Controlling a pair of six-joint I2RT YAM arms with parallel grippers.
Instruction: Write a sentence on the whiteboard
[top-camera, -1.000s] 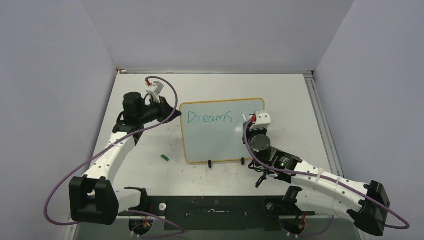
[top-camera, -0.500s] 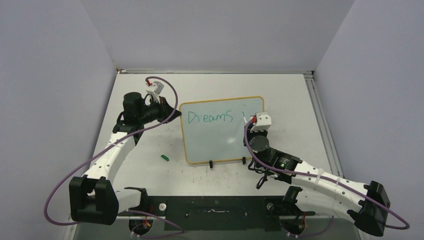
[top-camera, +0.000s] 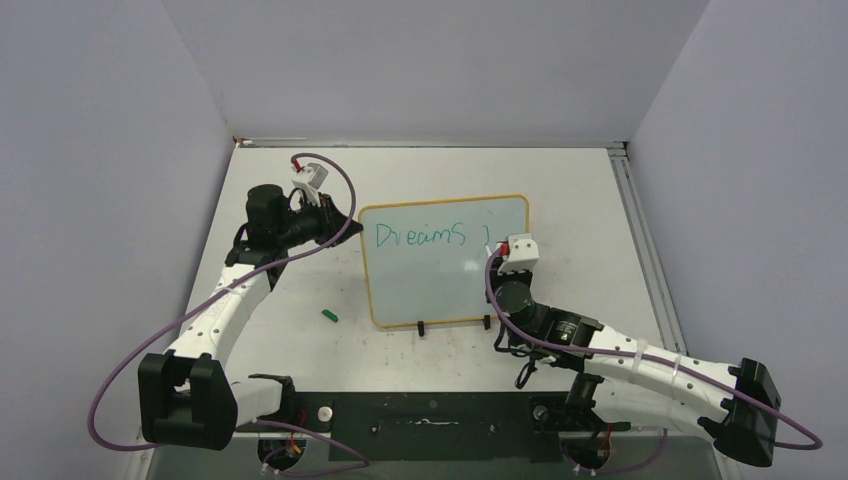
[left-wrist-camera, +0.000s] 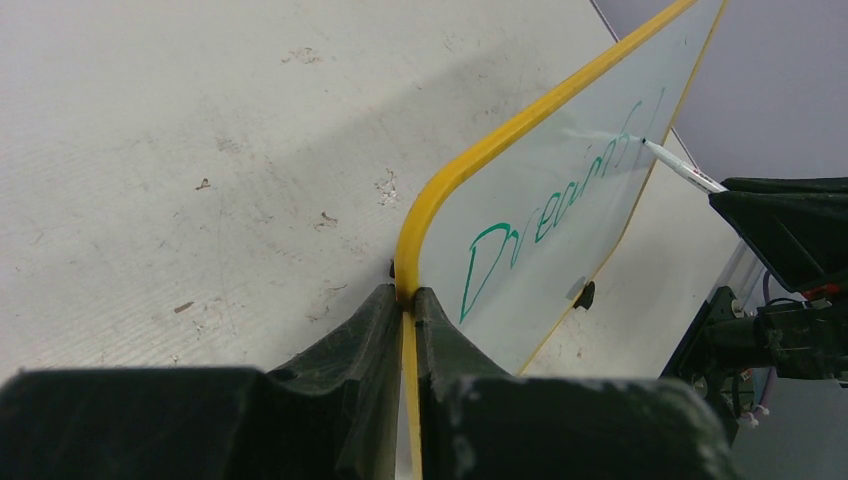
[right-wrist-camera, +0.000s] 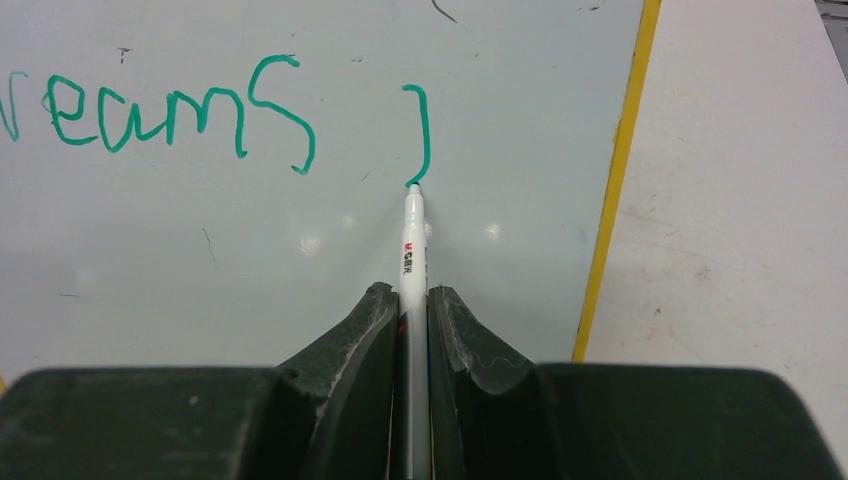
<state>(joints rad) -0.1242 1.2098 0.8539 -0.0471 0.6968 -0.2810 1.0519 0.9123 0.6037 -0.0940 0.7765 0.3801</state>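
Past "Dreams" (right-wrist-camera: 170, 110) a stroke (right-wrist-camera: 424, 130) has appeared; right fingers (right-wrist-camera: 365, 340) pinch marker (right-wrist-camera: 412, 250), left fingers (left-wrist-camera: 368, 335) pinch whiteboard (top-camera: 430, 285)

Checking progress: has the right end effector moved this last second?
Yes. The right end effector slid away from the far edge of the yellow-framed white rectangular whiteboard, toward its near edge.

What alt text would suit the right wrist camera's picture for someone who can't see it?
A white marker, pinched in the dark right gripper, touches its tip to the whiteboard at the foot of a green stroke, right of the green handwritten letters "reams". The board's yellow frame runs down the right, with table beyond.
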